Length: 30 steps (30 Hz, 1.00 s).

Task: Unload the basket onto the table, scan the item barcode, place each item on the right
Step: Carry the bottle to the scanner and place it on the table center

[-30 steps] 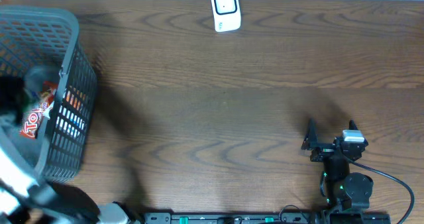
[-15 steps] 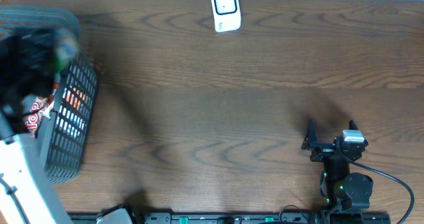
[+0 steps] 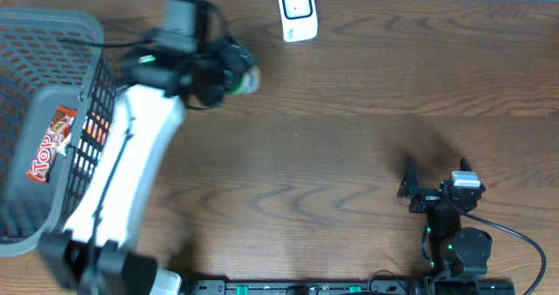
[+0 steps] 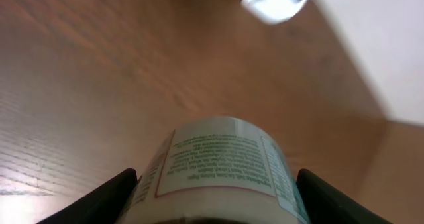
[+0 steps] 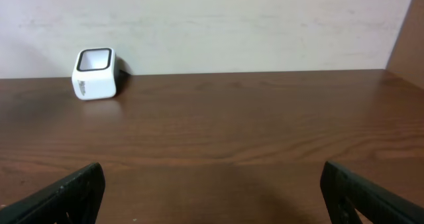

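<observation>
At the far edge of the table (image 3: 349, 138), the scanner (image 3: 298, 12) stands ahead and right of the left gripper (image 3: 232, 73), which clasps a labelled container (image 4: 222, 161) (right gripper (image 3: 437, 169) gaping, well apart).

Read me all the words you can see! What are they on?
"Top": on the red snack packet in the basket; any further letters are unclear.
Green print on the label of the round container in the left hand: too blurred to read.
White scanner: nothing readable.
</observation>
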Tool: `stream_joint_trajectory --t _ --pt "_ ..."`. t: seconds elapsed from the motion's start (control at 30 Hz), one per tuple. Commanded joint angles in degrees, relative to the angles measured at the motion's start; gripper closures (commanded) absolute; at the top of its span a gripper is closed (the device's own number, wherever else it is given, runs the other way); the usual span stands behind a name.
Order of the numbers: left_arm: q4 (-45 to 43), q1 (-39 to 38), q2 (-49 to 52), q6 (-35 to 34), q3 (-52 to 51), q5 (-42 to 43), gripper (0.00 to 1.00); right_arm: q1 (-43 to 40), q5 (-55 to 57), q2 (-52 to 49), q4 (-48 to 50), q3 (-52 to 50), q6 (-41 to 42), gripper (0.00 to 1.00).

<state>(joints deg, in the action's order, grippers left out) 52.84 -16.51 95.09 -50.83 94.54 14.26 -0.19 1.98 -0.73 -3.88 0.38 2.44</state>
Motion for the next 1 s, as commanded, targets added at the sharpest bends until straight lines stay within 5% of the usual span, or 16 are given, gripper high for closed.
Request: stream_joint_trajectory --t 0.0,0.27,0.63,0.77,0.87,0.97 --pt "-0.04 -3.89 4.83 -0.09 1.03 -5.51 0.27 0.66 0.31 0.09 -0.22 -0.07 0.72 0.01" --pt "0.63 -10.99 18.21 -3.5 0.94 -12.96 0.27 0.66 0.31 0.09 -0.22 -0.07 0.72 0.01" --pt "0.63 -12.68 28.17 -28.89 0.94 -14.53 0.27 0.66 0.31 0.09 -0.22 -0.07 0.72 0.01" --pt "0.66 -12.83 27.96 -29.31 0.96 -13.97 0.18 0.66 0.28 0.09 -0.22 -0.07 0.72 0.01" --pt "1.14 -12.83 26.25 -25.27 0.96 -13.88 0.02 0.66 0.31 0.09 -0.2 -0.07 0.72 0.01" --pt "1.9 -12.79 22.88 -21.99 0.96 -13.88 0.0 0.66 0.31 0.09 -0.22 -0.07 0.72 0.01"
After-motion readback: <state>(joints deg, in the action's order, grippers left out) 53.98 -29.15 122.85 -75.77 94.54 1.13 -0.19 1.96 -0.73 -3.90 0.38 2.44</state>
